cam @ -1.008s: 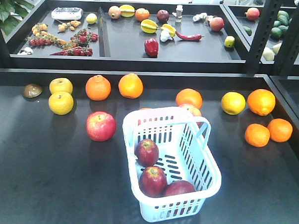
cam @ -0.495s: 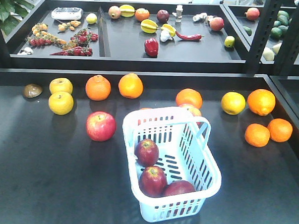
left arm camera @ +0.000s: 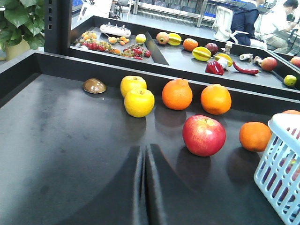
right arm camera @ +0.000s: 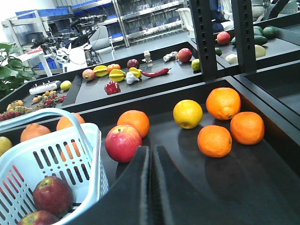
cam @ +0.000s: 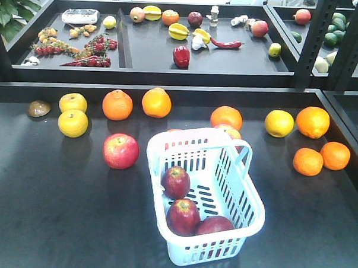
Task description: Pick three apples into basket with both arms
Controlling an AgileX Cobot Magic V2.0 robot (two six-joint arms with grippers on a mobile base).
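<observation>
Black tabletop (cam: 56, 223) carries loose fruit around the basket (cam: 247, 199), which sits near centre. Three apples (cam: 183, 216) lie inside it, so the task appears complete. Left gripper (left arm camera: 144, 187) and right gripper (right arm camera: 151, 187) are drawn back to the near edge, fingers pressed together, holding nothing.

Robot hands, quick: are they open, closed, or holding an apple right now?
Left end effector: closed, fingers pressed together, holding nothing.
Right end effector: closed, only a thin slit between the fingers, holding nothing.
</observation>
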